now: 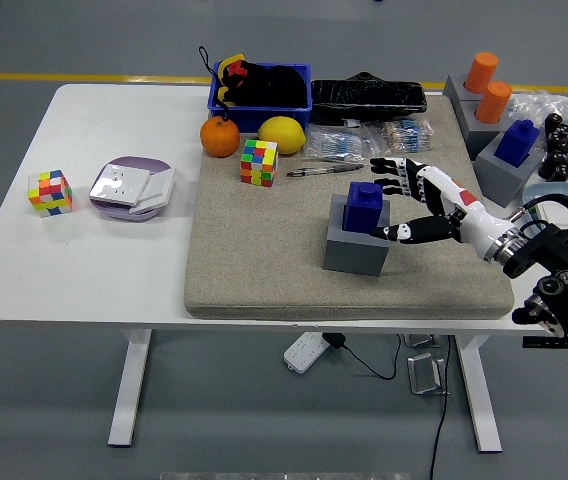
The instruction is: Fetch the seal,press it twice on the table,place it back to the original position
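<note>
The seal is a dark blue block with a small knob, seal (363,208), standing upright on a grey base block (356,247) in the middle of the beige felt mat (264,270). My right hand (396,200) reaches in from the right with its fingers spread, fingertips (388,165) just right of the seal and the thumb low by the base's right edge. The fingers hold nothing. My left arm does not show.
A colour cube (259,162), pen (324,170), orange (220,137) and lemon (282,133) lie at the mat's far side. A second blue seal on a grey block (510,152) and orange cylinders (487,85) stand far right. Another cube (50,192) and a purple dish (131,187) sit left.
</note>
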Available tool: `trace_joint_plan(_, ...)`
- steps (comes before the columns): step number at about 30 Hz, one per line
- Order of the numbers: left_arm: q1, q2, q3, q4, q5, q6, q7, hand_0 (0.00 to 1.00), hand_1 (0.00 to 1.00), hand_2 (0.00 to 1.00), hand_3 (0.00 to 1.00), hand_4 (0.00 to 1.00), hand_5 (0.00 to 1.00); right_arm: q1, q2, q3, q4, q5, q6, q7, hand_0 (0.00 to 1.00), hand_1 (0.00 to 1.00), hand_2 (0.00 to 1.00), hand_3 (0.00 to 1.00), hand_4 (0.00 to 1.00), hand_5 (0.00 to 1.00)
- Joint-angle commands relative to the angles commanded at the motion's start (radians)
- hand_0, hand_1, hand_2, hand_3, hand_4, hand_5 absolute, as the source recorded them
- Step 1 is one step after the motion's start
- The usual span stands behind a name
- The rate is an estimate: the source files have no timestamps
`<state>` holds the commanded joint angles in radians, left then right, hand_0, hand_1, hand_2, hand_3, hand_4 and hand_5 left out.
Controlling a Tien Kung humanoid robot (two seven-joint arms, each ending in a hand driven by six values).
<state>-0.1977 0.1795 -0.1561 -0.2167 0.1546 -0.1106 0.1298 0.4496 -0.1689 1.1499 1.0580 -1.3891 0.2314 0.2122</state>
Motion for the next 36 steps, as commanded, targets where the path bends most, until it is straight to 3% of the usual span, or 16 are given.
trace_joint_plan(5,0.003,-0.004,0.004,0.001,-0.003,0.0,0.001,0.812,0.814,0.787,0.834,0.791,0.4,0.015,0.009,-0.029,-0.019,0.002,-0.034,0.026,0.822,0.808,0.834,0.859,0.988,0.002)
trace_joint_plan(6,0.003,-0.004,0.004,0.001,-0.003,0.0,0.001,0.815,0.814,0.787,0.835,0.791,0.4,0.019,0.011,-0.033,-0.025,0.0,-0.042,0.031,0.782,0.748,0.762,0.808,0.932,0.002)
trace_joint_plan(11,-0.002,-0.005,0.0,0.0,0.001,-0.001,0.0,0.815,0.814,0.787,0.835,0.791,0.4,0.032,0.017,-0.046,-0.043,-0.004,-0.072,0.05,0.782,0.748,0.762,0.808,0.932,0.002)
trace_joint_plan(12,-0.002,-0.005,0.0,0.0,0.001,-0.001,0.0,0.814,0.814,0.788,0.834,0.791,0.399,0.034,0.017,-0.048,-0.045,-0.004,-0.076,0.053,0.738,0.657,0.67,0.748,0.836,0.002)
trace_joint_plan(36,-0.002,-0.008,-0.002,0.001,0.001,-0.002,0.0,0.815,0.814,0.788,0.835,0.792,0.4,0.054,0.029,-0.112,-0.092,0.009,-0.096,0.071,0.727,0.652,0.665,0.739,0.826,0.002)
